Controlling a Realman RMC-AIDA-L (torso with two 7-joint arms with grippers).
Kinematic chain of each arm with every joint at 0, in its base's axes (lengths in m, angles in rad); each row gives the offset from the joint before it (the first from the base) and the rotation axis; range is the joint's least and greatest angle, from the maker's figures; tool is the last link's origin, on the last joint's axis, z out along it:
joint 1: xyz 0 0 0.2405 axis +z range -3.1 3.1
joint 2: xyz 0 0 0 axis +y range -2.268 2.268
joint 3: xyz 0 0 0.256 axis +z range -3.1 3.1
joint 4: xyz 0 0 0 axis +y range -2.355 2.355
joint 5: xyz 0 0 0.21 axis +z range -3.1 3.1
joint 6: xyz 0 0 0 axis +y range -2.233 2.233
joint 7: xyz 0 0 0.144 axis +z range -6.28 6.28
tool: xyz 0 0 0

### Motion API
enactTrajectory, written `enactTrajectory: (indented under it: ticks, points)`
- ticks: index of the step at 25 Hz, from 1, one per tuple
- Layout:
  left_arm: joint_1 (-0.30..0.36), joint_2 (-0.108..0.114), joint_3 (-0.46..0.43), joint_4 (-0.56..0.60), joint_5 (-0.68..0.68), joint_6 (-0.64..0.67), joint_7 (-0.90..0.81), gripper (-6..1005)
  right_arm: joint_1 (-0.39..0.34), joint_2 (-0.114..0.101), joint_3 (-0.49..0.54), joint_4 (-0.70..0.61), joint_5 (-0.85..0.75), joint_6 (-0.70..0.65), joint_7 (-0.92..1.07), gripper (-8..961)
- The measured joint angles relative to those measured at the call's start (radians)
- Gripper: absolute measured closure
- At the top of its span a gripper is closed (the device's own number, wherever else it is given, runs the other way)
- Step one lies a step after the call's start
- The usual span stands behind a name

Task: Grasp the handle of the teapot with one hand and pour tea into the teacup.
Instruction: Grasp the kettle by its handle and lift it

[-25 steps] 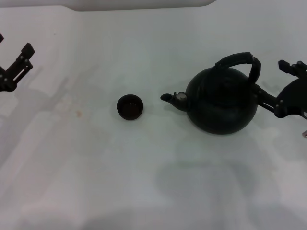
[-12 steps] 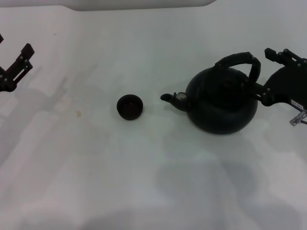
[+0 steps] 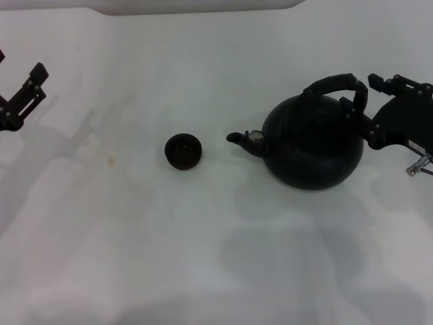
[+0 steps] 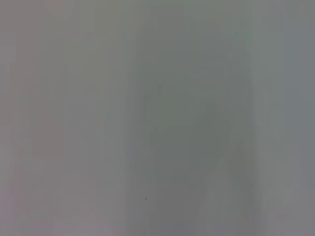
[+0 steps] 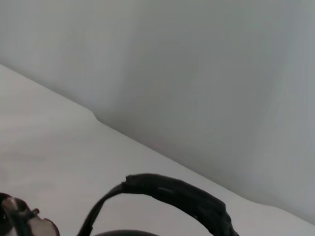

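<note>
From overhead, the right gripper (image 3: pixel 365 101) sits spread wide beside the teapot (image 3: pixel 312 143) handle (image 3: pixel 336 86), with the teacup (image 3: pixel 183 151) left of the spout. The right wrist view catches the handle's arch (image 5: pixel 177 194) and part of the spout (no cup). The left gripper (image 3: pixel 24 96) is parked far left; can't tell its fingers.

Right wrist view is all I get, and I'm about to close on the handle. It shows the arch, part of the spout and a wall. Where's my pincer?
Observer: In the head view, the right pincer is open at the handle's right end, one finger either side.
Operator: And the teacup?
Observer: The teacup stands left of the teapot, in line with the spout, not touching it.
Operator: Left arm?
Observer: The left pincer is parked at the far left edge.
</note>
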Motion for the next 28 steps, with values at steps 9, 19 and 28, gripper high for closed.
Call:
enactTrajectory:
  ticks: [9, 19, 28]
  points:
    - [-0.004, 0.000, 0.002, 0.000, 0.002, -0.005, -0.001, 226, 0.002, 0.000, -0.010, -0.016, 0.000, -0.032, -0.001, 447]
    - [-0.004, 0.000, 0.007, 0.000, 0.006, -0.006, 0.000, 225, 0.022, 0.000, -0.022, -0.032, -0.003, -0.035, -0.011, 596]
    - [-0.004, 0.000, 0.008, 0.000, 0.008, -0.006, 0.000, 225, 0.053, 0.000, -0.027, -0.058, -0.001, -0.035, -0.006, 734]
